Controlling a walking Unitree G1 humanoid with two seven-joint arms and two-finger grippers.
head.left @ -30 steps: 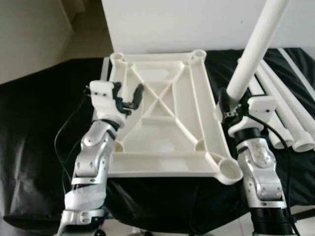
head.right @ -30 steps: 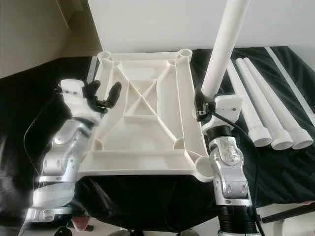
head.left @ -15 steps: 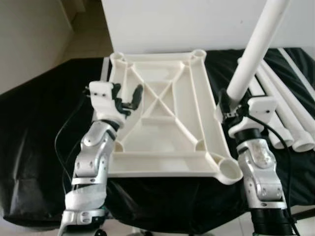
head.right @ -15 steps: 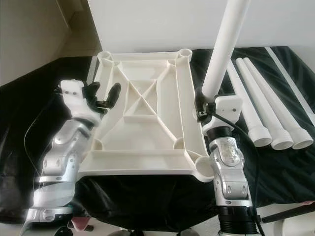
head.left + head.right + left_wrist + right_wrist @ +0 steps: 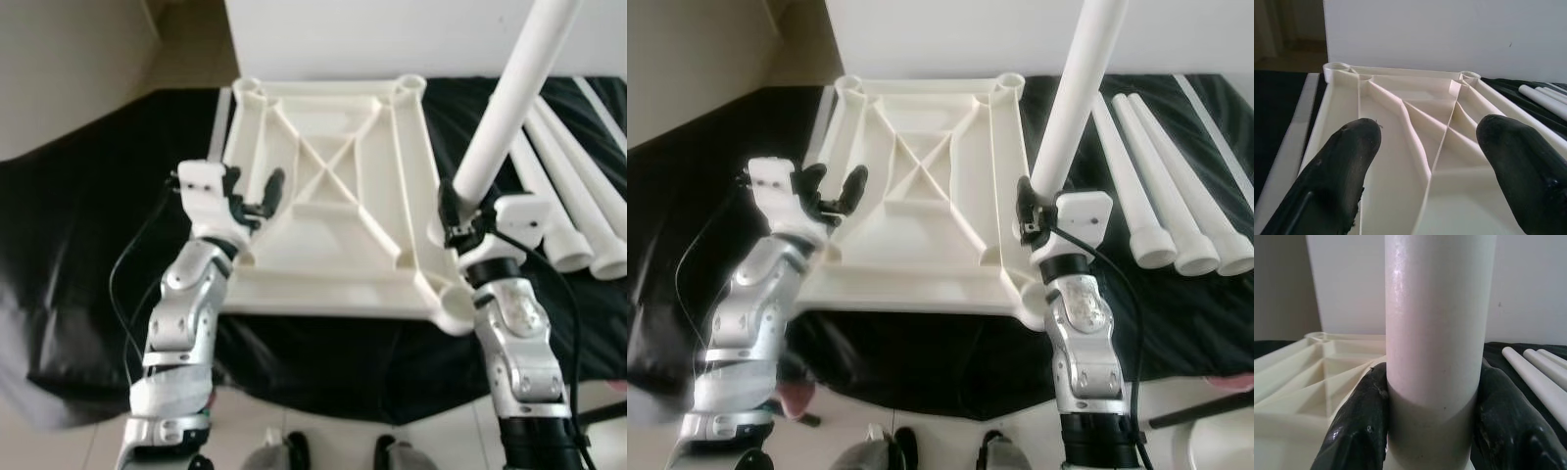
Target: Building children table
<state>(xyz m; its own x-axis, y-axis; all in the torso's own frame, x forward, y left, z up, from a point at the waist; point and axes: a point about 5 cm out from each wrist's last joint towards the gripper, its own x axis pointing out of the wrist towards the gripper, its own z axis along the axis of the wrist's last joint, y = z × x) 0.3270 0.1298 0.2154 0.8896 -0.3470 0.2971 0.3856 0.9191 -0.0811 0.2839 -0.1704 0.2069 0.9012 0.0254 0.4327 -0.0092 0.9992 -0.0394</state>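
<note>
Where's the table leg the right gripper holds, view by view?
Left eye: held table leg rises at upper right, above the right gripper.
Right eye: upper right of centre.
Left wrist: not in it.
Right wrist: centre, between the fingers.
Shared landmark: upturned tabletop.

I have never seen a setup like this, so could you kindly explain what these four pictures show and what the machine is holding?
This is a humanoid robot with two silver arms. Two pictures come from cameras in its head, looking down; the other two come from its wrists, looking along each gripper's black fingers. On a black cloth lies an upside-down white tabletop, ribs facing up. The right gripper is closed around an upright white table leg. The left gripper hovers open over the tabletop's left edge. Three spare legs lie to the right.
</note>
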